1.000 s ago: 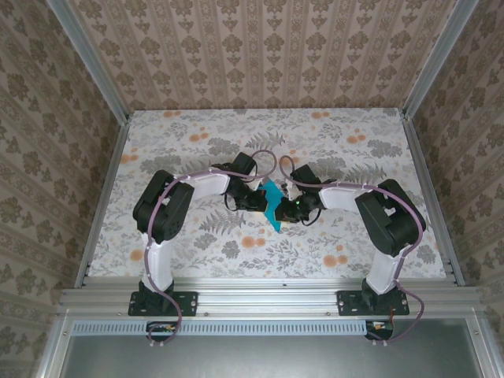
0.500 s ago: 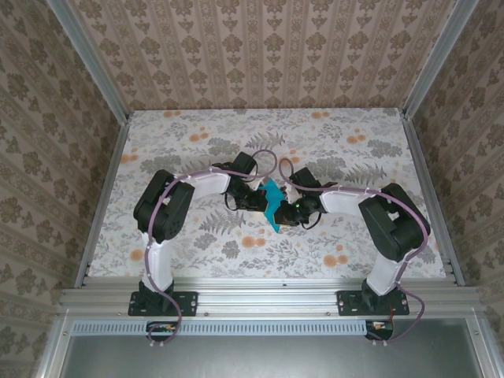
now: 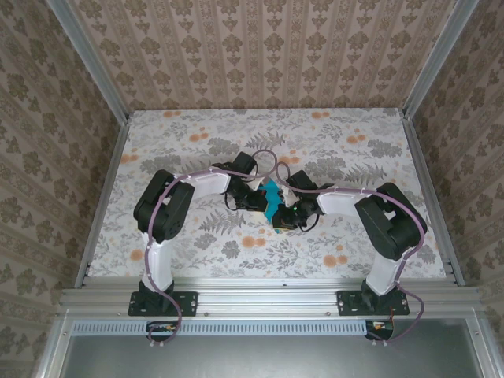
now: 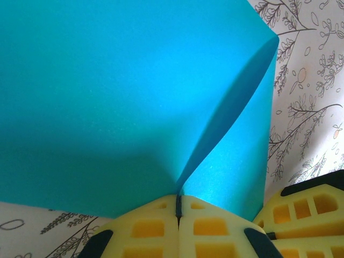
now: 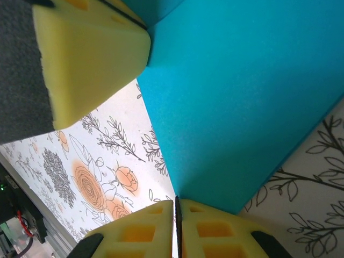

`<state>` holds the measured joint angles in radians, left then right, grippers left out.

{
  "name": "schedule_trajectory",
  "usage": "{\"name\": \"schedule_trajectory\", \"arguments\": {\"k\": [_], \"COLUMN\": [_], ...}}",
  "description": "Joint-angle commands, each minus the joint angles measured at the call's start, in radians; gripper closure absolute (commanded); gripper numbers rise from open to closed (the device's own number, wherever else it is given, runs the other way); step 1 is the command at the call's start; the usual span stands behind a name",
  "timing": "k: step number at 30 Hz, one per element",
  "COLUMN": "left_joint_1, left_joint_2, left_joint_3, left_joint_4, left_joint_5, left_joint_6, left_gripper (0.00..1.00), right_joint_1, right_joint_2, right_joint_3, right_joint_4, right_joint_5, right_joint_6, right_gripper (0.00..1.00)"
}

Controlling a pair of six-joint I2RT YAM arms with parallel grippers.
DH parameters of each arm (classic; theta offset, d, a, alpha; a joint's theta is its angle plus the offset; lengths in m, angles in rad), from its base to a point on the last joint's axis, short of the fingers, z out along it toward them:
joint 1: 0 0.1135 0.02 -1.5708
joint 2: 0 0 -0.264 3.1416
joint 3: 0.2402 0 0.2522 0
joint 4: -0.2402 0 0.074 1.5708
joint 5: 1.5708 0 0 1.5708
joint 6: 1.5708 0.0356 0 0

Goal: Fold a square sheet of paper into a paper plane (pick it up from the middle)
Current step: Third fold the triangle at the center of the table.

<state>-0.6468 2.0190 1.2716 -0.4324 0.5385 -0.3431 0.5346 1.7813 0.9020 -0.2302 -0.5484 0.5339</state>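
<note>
Nearest us, the right claw (image 5: 176,212) has slid toward 6 o'clock over the last second, so the paper (image 3: 272,195) between the two claws shows smaller and bowed instead of flat — we read that as a fold being brought together, with no crease pressed yet. That claw, at 4 o'clock of the paper, is nearly closed on its lower edge; the left claw (image 4: 178,207), at 9 o'clock, is clamped on the paper, which curves away from its pads. Beyond them the paper rests on the middle of the table (image 3: 197,134) — far from a dart.
</note>
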Motion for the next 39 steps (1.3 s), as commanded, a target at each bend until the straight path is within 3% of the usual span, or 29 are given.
{"name": "schedule_trajectory", "arguments": {"k": [1, 34, 39], "left_joint_1": [-0.001, -0.002, -0.002], "left_joint_2": [0.087, 0.107, 0.107], "left_joint_3": [-0.035, -0.024, -0.022], "left_joint_4": [-0.118, -0.123, -0.124], "left_joint_5": [-0.112, -0.102, -0.099], "left_joint_6": [0.026, 0.035, 0.036], "left_gripper": [0.98, 0.98, 0.98], "right_joint_1": [0.011, 0.044, 0.041], "right_joint_2": [0.011, -0.101, -0.117], "right_joint_3": [-0.001, -0.063, -0.046], "right_joint_4": [-0.087, -0.201, -0.129], "right_joint_5": [0.036, 0.052, 0.006], "right_joint_6": [-0.042, -0.075, -0.022], "right_gripper": [0.87, 0.90, 0.90]}}
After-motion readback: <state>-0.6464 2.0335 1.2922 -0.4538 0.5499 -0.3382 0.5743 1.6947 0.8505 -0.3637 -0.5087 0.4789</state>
